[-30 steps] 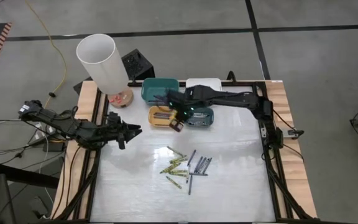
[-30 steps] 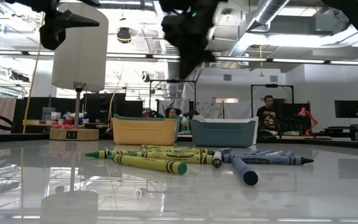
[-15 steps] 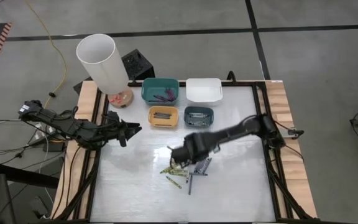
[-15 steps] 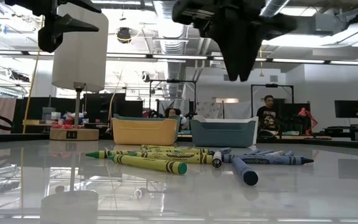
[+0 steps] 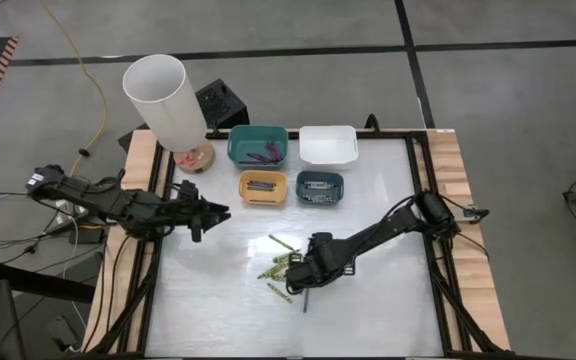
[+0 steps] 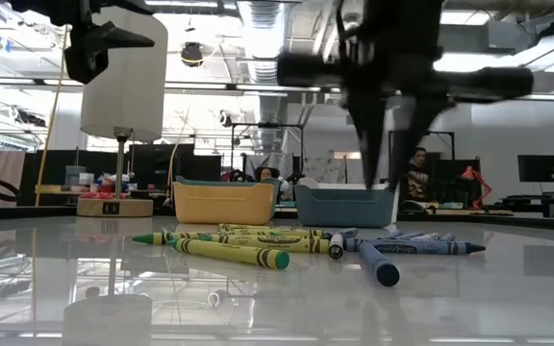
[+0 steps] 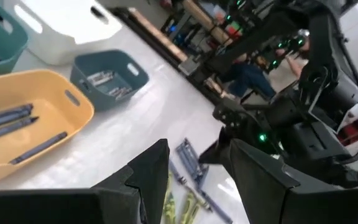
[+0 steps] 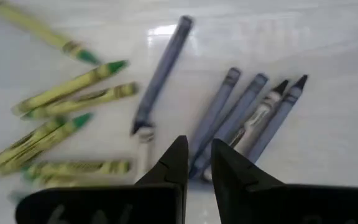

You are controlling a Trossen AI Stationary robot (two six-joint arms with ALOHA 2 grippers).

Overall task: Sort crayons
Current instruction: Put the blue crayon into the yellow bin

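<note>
Right gripper low over the loose crayons near table centre, toward six o'clock from the bins. Fingers narrow, a slim gap between them, nothing held; tips just above the blue sticks, pointing down in the low view. Yellow-green sticks fanned toward nine o'clock of the gripper in the high view, blue and grey ones beneath and beside it; one long blue stick apart from the blue cluster, lying between the two colour groups.

Left gripper hanging above the table's nine o'clock edge, well apart from the pile, pincer moderately spread and empty.

Four bins toward twelve o'clock: teal bin with dark purple sticks inside, white bin beside it at three o'clock, yellow bin with blue-grey sticks, small blue-grey bin with grey sticks. Yellow and blue-grey bins side by side, nearer the pile than the other two.

Lamp with white shade at the table's eleven o'clock corner. A person far back in the room, seen in the low view.
</note>
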